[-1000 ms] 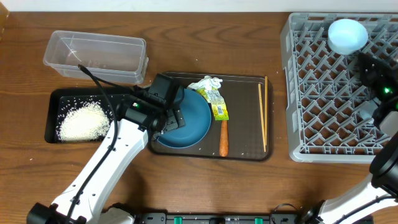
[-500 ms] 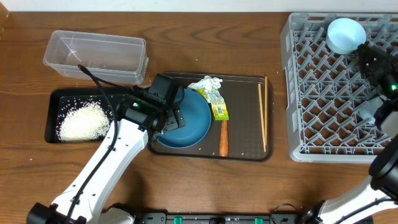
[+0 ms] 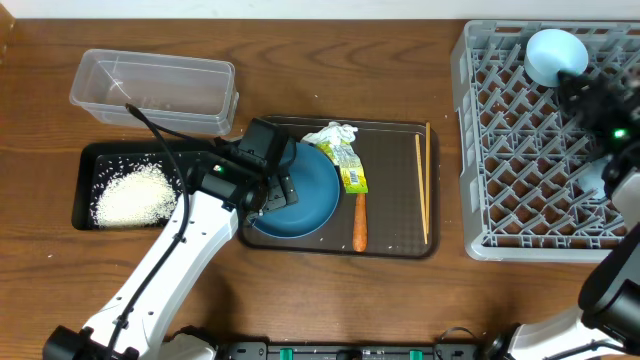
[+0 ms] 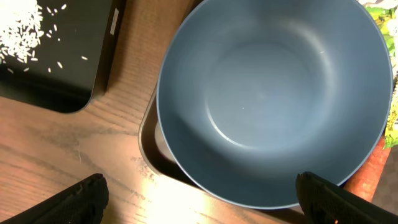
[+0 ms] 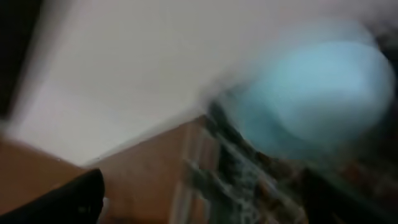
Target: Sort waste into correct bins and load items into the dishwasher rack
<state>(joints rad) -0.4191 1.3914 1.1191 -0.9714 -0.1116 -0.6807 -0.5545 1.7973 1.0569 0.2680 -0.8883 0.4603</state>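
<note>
On the wooden table, brown tray beside grey rack

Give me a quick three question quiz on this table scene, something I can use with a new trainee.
1. True or false: the rice pile lies on the brown tray.
2. Which one sits in the grey rack: A carrot, B light blue bowl, C chopsticks?
3. Which arm's claw is open at the dark blue dish?

Key:
1. False: it lies in the black tray.
2. B: the carrot and chopsticks lie on the brown tray.
3. The left claw.
</note>
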